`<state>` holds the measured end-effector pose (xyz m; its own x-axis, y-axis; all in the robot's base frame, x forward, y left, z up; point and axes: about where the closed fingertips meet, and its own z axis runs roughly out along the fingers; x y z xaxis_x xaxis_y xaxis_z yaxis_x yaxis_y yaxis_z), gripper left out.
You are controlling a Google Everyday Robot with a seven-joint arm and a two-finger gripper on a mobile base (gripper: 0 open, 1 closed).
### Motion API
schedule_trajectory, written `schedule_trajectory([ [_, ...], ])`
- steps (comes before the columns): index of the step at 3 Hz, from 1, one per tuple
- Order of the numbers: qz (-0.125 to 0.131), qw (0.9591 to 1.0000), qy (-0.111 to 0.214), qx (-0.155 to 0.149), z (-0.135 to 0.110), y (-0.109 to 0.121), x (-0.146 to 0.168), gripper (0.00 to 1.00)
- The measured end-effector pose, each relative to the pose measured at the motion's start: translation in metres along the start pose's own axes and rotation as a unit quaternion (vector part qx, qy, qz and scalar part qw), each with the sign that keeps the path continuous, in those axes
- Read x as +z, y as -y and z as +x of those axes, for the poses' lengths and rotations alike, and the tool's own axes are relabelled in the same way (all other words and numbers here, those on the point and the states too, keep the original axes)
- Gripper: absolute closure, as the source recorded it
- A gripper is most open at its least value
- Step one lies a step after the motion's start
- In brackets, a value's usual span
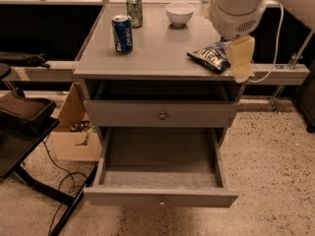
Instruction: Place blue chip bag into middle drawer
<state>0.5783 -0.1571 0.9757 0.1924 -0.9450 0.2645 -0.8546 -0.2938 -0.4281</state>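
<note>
Gripper: the gripper (241, 58) is seen at the right front corner of the cabinet top, hung below the bulky white arm, just beside the blue chip bag and partly in front of it.
Gripper state: whether it is clenched or released cannot be told; contact with the bag cannot be judged.
Blue chip bag: the blue chip bag (210, 57) is laid flat on the cabinet top (157, 50), near the right front edge, its right end hidden by the gripper.
Middle drawer: the middle drawer (162, 154) is pulled well out at the bottom of the cabinet, its grey floor is shown bare, and a small round knob is borne on its front.
Other drawer front: a partly open drawer with a round knob is set above the open drawer.
Pepsi can: a blue Pepsi can (122, 33) is stood upright at the left of the top.
Green can: a green can (134, 10) is stood behind the Pepsi can.
Bowl: a white bowl (179, 13) is placed at the back, well apart from the bag.
Floor: a cardboard box (74, 132) is seen left of the cabinet on the speckled floor.
</note>
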Motion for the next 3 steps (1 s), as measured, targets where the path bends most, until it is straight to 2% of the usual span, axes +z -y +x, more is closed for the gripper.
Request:
schedule_trajectory([
  [1,0.006,0.9958,-0.072,-0.057,0.021,0.058,0.031,0.0],
  [2,0.013,0.9939,-0.091,-0.06,0.03,0.063,0.029,0.0],
  [3,0.009,0.9907,-0.1,-0.092,0.026,0.061,0.054,0.0],
])
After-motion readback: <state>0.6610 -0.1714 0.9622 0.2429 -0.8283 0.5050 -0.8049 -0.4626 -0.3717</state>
